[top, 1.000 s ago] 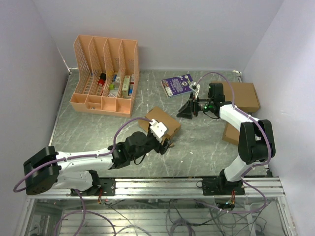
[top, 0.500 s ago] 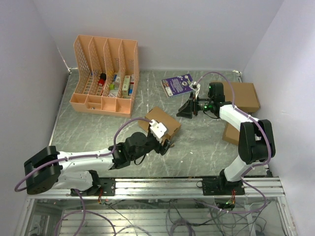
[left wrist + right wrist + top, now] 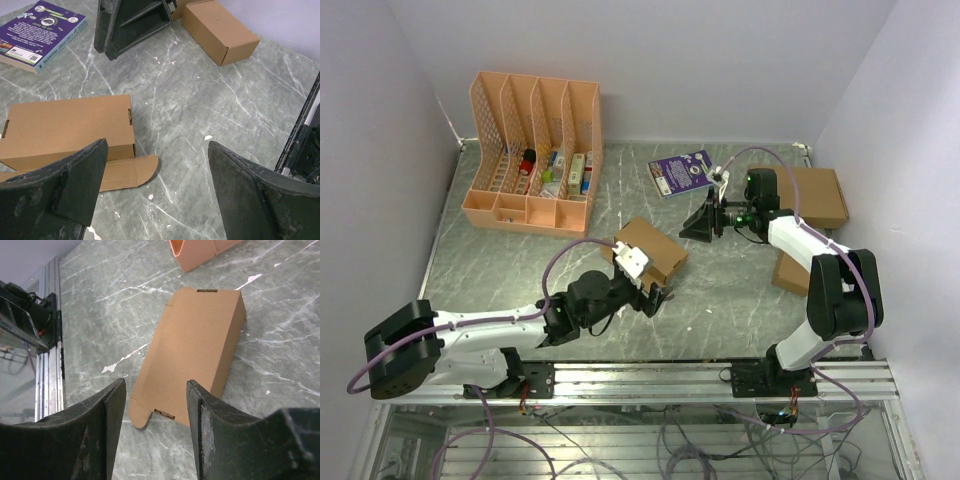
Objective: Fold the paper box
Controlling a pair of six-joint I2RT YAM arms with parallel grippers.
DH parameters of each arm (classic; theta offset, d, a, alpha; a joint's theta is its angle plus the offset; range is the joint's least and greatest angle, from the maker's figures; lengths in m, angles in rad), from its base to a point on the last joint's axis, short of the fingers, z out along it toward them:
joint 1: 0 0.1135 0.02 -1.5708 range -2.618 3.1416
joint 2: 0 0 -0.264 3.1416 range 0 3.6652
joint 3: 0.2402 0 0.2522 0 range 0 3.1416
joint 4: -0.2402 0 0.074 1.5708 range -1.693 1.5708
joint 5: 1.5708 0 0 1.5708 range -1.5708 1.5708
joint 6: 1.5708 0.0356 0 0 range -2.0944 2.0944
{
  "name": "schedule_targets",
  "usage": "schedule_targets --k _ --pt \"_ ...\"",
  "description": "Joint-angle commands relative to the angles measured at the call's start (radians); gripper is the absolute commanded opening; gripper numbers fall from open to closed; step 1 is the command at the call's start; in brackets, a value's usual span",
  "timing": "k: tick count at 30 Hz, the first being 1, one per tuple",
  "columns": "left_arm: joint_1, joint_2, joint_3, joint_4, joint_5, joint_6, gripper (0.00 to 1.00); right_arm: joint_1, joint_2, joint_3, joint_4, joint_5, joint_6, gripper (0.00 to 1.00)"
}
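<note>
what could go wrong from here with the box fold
1. One flap of the paper box lies flat on the table. In trying to get under it, the open left fingers may just push the light box away.
2. The right fingers hang apart from the box, so nothing braces it.

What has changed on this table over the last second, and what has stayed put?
The left gripper has opened wider and its arm has drawn back slightly; nothing sits inside it. The paper box lies where it was, one flap sticking out. The right gripper hovers open as before; the book and pink rack have not moved.
</note>
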Motion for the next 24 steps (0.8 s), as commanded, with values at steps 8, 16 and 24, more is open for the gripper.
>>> schedule_targets --k 8,16,24 --pt "0.011 -0.063 0.01 -0.023 -0.003 0.013 0.94 -0.004 0.017 0.008 -0.071 0.004 -0.093 0.51" --pt "0.018 -0.087 -0.011 -0.024 -0.003 0.02 0.94 -0.015 0.037 0.007 -0.08 0.004 -0.105 0.51" --pt "0.023 -0.091 -0.032 -0.009 0.005 0.011 0.93 -0.021 0.038 0.006 -0.082 0.004 -0.108 0.51"
